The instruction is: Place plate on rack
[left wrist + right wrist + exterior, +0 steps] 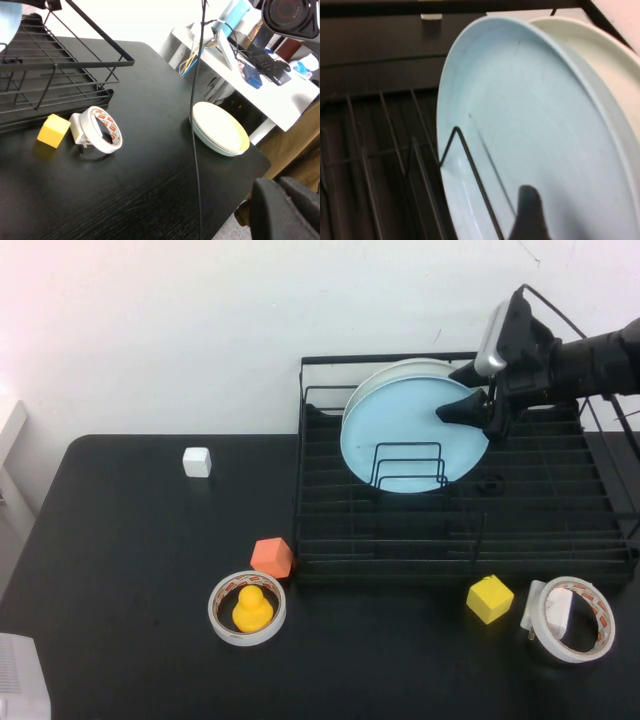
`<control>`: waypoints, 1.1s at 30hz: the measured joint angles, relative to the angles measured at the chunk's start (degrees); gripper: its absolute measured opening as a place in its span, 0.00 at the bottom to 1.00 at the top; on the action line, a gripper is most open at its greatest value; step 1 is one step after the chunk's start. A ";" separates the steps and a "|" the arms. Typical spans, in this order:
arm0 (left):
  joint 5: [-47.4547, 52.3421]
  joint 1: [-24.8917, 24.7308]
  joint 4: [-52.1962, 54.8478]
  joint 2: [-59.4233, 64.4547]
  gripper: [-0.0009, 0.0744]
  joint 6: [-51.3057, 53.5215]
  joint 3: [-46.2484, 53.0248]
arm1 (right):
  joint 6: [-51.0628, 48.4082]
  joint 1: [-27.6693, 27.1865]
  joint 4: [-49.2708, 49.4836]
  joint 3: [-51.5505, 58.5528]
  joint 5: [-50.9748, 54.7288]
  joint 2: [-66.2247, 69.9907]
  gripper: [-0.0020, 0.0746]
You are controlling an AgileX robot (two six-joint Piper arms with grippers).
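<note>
The right arm reaches in from the right, its pincer (478, 392) parted; the left pincer is out of sight.

We find the plate (410, 430) standing on edge in the rack (560, 540), behind the wire loops (408, 466), a second plate (385, 378) behind it. The right gripper (478, 390) is at its right edge. We see no left gripper.

rack (560, 510) right half open | plate (410, 435) fills wire loops (408, 465)
</note>
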 joint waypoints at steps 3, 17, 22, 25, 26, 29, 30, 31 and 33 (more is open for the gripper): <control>0.00 0.00 0.00 0.00 0.01 0.00 0.00 | 3.20 -0.10 0.00 0.00 0.13 -0.69 0.66; -24.98 0.00 -1.10 0.00 0.01 6.19 0.00 | 22.10 -7.93 -0.12 0.00 16.28 -20.12 0.38; -34.12 0.00 -2.16 0.00 0.01 10.52 0.00 | 25.27 -10.26 -1.35 0.25 23.48 -28.07 0.08; -35.07 0.00 -2.28 0.00 0.01 12.78 0.20 | 26.44 -10.69 -2.94 2.38 24.11 -33.59 0.05; -35.07 0.00 -2.28 0.00 0.01 13.03 0.37 | 26.57 -10.79 -3.05 3.39 24.20 -35.35 0.04; -35.17 0.00 -2.28 0.00 0.01 13.68 1.72 | 26.65 -10.79 -3.16 8.47 24.31 -42.74 0.04; -35.17 0.00 -2.36 0.00 0.01 13.68 2.37 | 26.65 -10.79 -3.16 10.97 24.43 -45.62 0.04; -35.21 0.00 -2.36 0.00 0.01 13.68 2.98 | 26.47 -10.79 -3.16 13.83 24.51 -48.67 0.04; -35.30 0.00 -2.42 0.00 0.01 13.68 3.84 | 25.64 -10.79 -3.16 20.40 23.13 -54.64 0.04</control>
